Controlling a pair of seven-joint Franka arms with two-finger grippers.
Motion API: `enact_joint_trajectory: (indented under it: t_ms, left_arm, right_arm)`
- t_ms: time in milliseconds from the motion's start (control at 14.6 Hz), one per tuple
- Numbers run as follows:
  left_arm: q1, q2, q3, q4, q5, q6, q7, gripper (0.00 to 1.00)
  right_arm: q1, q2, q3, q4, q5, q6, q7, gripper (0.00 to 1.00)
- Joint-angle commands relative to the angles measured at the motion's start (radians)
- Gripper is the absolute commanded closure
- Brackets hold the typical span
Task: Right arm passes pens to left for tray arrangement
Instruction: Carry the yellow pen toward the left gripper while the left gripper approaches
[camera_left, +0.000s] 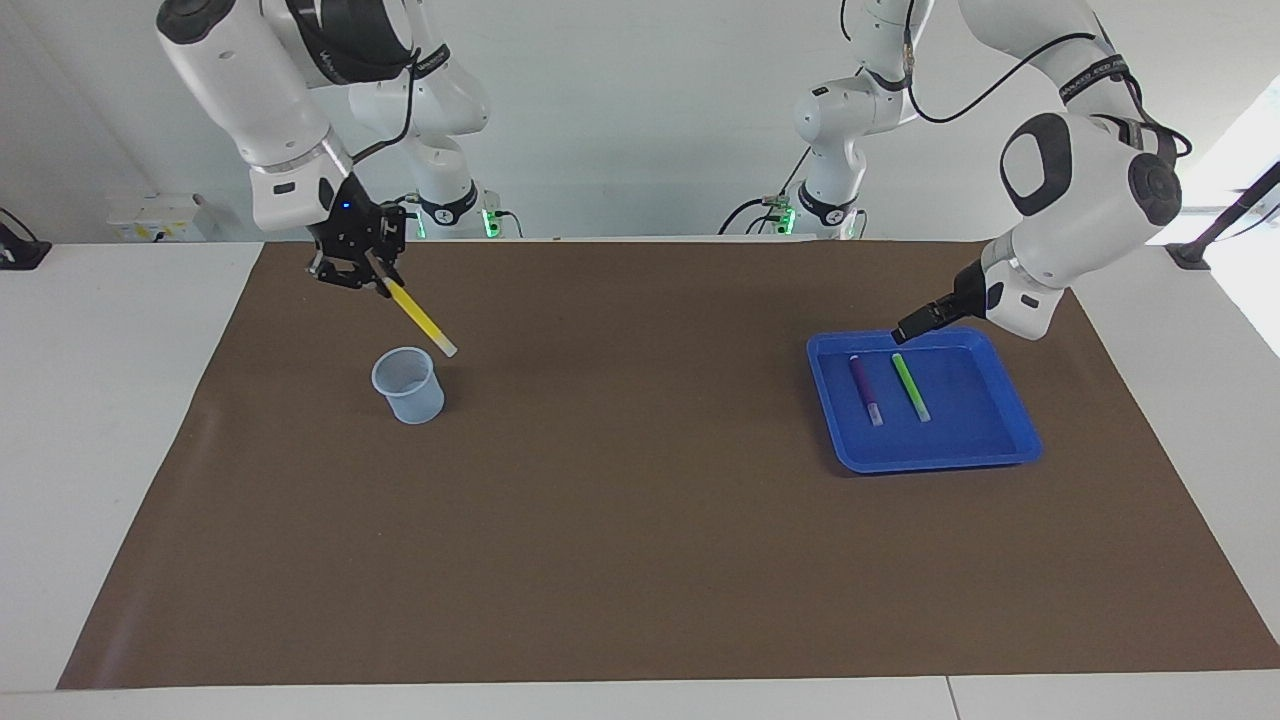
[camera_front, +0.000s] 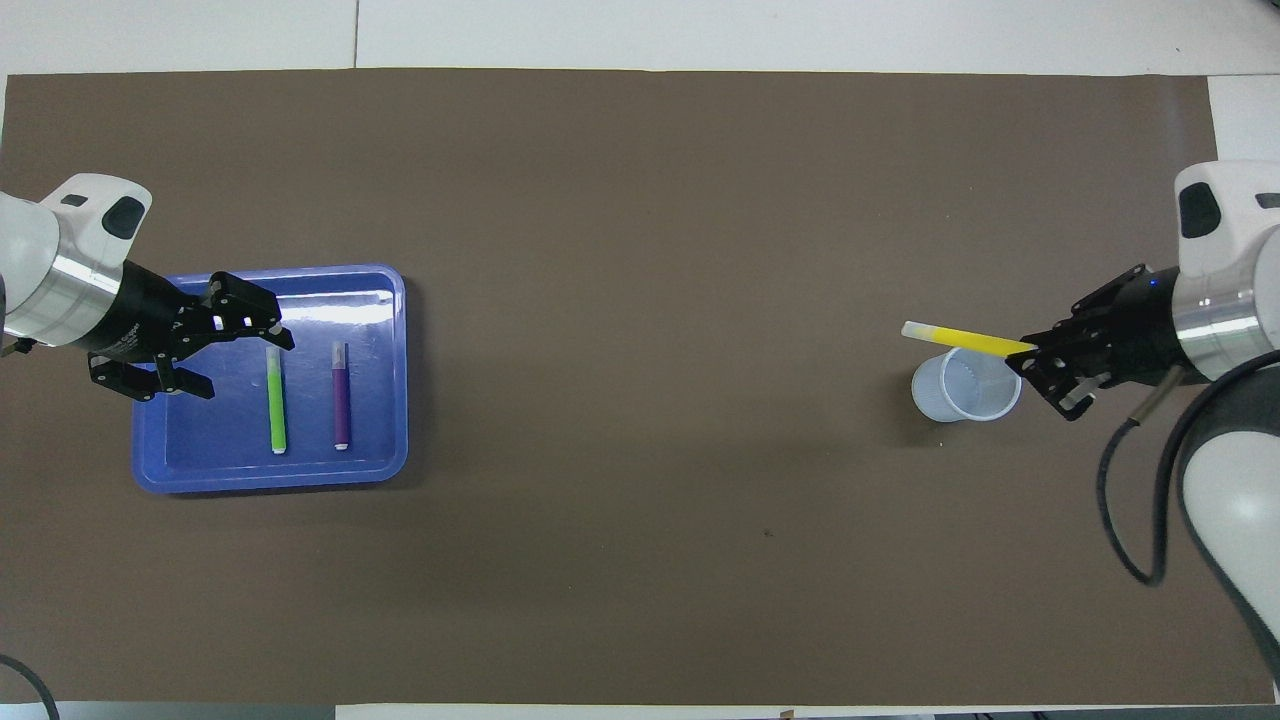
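My right gripper (camera_left: 375, 275) (camera_front: 1035, 352), with its blue light on, is shut on the upper end of the yellow pen (camera_left: 420, 317) (camera_front: 968, 340). The pen hangs slanted in the air, its pale end out past the cup, toward the table's middle. A green pen (camera_left: 910, 387) (camera_front: 276, 400) and a purple pen (camera_left: 866, 390) (camera_front: 341, 397) lie side by side in the blue tray (camera_left: 935, 465) (camera_front: 270, 480). Raised over the tray's edge nearer to the robots, my left gripper (camera_left: 905, 330) (camera_front: 250, 367) is open and holds nothing.
A small translucent cup (camera_left: 408, 385) (camera_front: 966, 385) stands upright on the brown mat (camera_left: 640, 520) toward the right arm's end of the table, with nothing in it. The mat covers most of the white table.
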Motion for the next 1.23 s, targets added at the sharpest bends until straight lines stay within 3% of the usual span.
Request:
enact_joint_trajectory:
  t_ms: [0,341,614,887,1161]
  left_arm:
    - [-0.048,-0.076,0.003,-0.007,-0.09,-0.013,-0.261,0.0]
    - [-0.06,-0.089,-0.007,0.028,-0.329,0.009,-0.606,0.0]
    - [-0.06,-0.108,-0.03,-0.007,-0.494,0.085,-0.754,0.0]
    - [-0.071,-0.128,-0.032,-0.081,-0.65,0.17,-0.773,0.0]
    - [-0.106,-0.06,-0.037,-0.081,-0.713,0.198,-0.64,0.0]
  right_arm:
    - [0.083,0.035,0.004,0.04,0.093,0.006,0.268,1.0]
    - [0.26,0.018,0.006,-0.026,0.218,0.216,0.725,1.0]
    - [0.353,0.015,0.006,-0.052,0.266,0.337,0.943,1.0]
    - [0.447,0.038,0.007,-0.076,0.266,0.435,0.974,1.0]
    - [0.533,0.053,0.006,-0.086,0.266,0.523,1.127,1.0]
